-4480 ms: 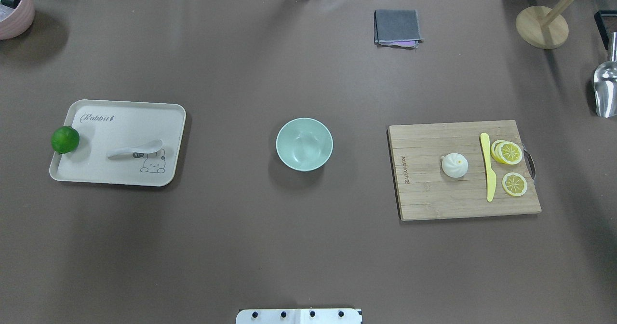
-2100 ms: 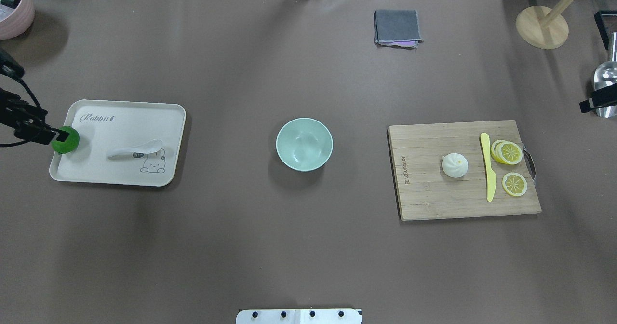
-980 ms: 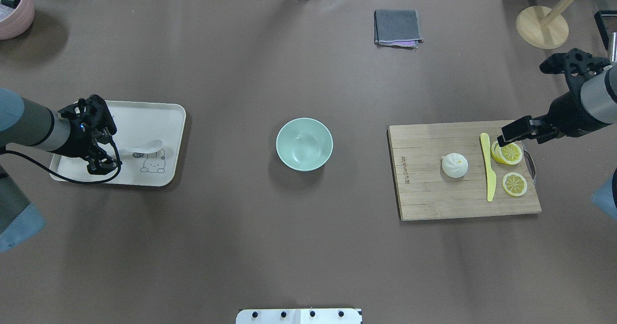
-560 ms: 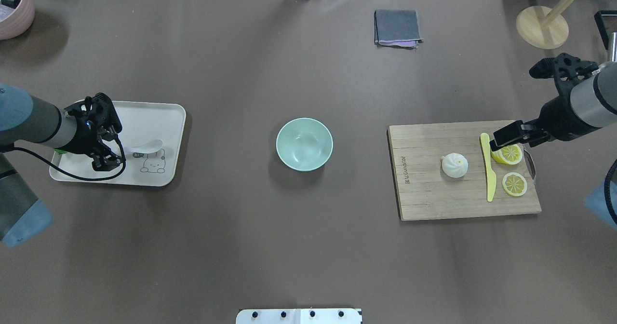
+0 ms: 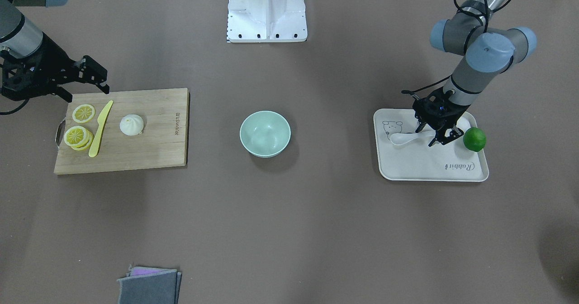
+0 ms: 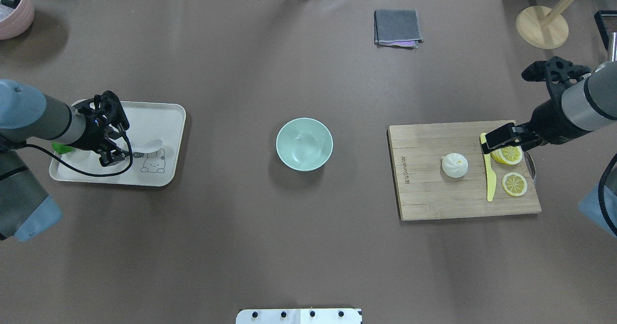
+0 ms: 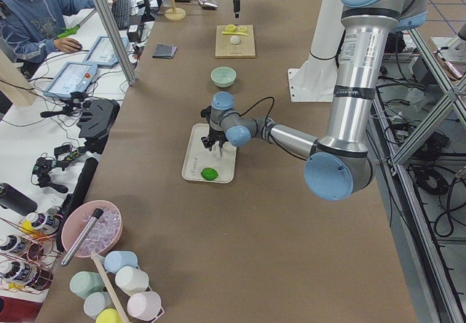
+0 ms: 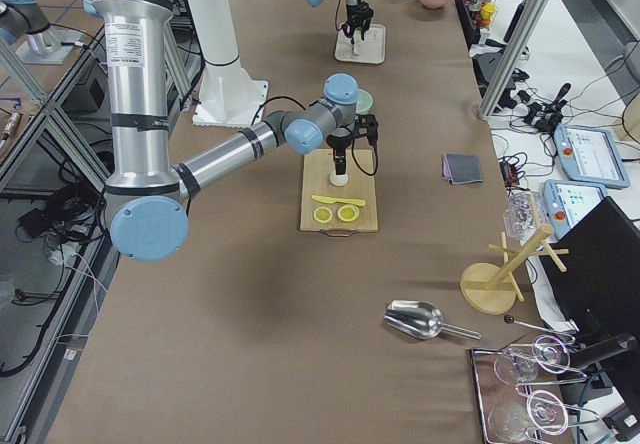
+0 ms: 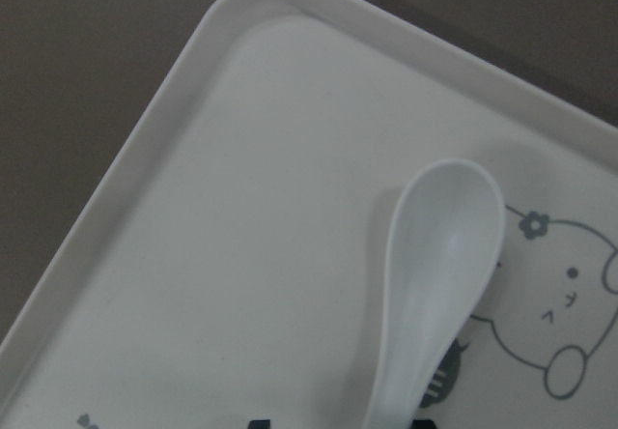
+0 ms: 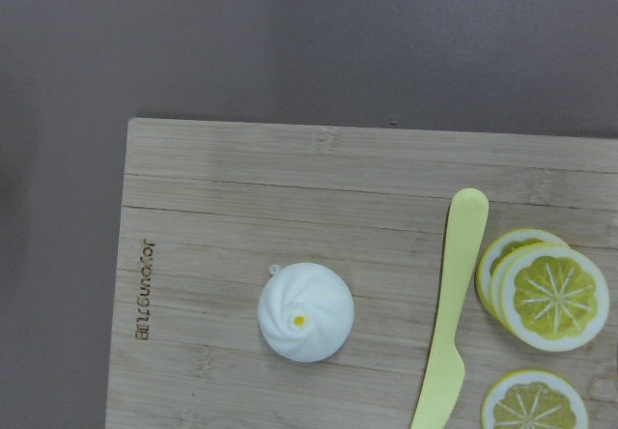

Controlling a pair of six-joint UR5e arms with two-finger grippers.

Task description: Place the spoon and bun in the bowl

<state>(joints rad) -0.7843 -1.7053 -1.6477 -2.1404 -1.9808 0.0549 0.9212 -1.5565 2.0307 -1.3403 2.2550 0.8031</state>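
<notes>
The white spoon lies on the cream tray, scoop toward the bowl. It also shows in the front view and the left wrist view. My left gripper is open, low over the spoon's handle, jaws on either side of it. The white bun sits on the wooden cutting board. My right gripper is open and empty above the board's lemon end, right of the bun. The mint-green bowl stands empty at the table's middle.
A green lime sits at the tray's outer edge behind the left gripper. A yellow knife and lemon slices lie beside the bun. A grey cloth, a wooden stand and a pink bowl are at the far side.
Both arms have come in from the table's ends. The left gripper has moved right along the tray to the spoon's handle. The right gripper has moved left over the board's lemon end.
</notes>
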